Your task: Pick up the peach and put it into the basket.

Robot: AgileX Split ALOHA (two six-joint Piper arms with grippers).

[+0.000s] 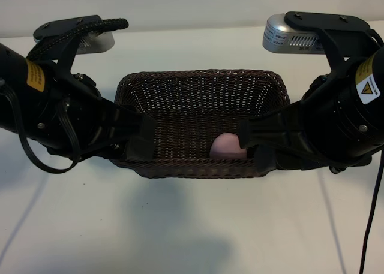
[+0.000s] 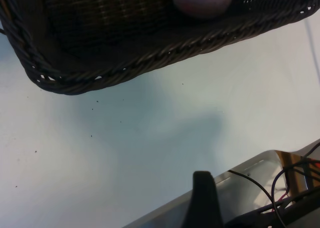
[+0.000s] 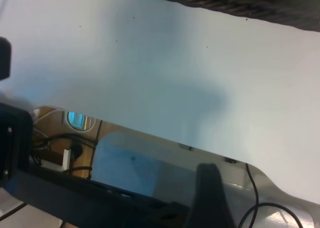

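The dark brown wicker basket stands in the middle of the white table. The pale pink peach lies inside it, against the near wall toward the right. The left wrist view shows the peach behind the braided rim of the basket. My left gripper hovers at the basket's near left corner, open and empty. My right gripper is at the near right corner, just in front of the peach, open with nothing between its fingers. The left wrist view shows only one dark finger.
Both arms flank the basket, well above the table. A black cable hangs at the right. In the wrist views a shiny table edge with wires runs close by. Bare white tabletop lies in front of the basket.
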